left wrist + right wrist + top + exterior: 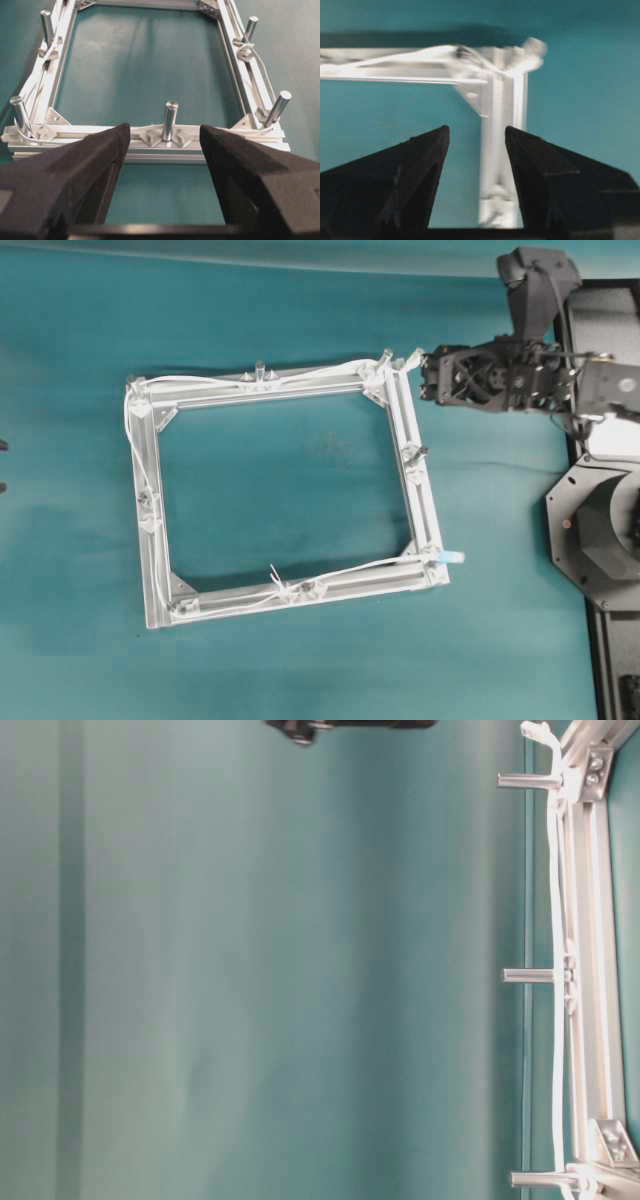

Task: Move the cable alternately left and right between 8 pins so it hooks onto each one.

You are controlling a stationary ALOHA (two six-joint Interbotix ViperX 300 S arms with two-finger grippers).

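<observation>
While the cable lies threaded round the square aluminium frame, the right gripper hangs off the frame's top-right corner in the overhead view, its jaws spread with nothing between them. The left gripper sits beyond the opposite side, jaws likewise wide apart and empty, looking straight at a pin on the near bar.

The white cord runs along the top bar, down the left bar and across the bottom bar, where a small tie knot shows; one end rests at the top-right corner, and a pale plug-like tip projects at the bottom-right corner. Whether it bears on every one of the pins cannot be told; along the right bar no cord is clearly visible.

Handling, as judged: the cord is light, thin and limp, so it will sag and slip off a peg unless kept taut. It should bend freely yet hold no shape. The best purchase appears to be the loose end at the top-right corner, pinched across its width just short of the tip, clear of the pin and bracket beside it.
</observation>
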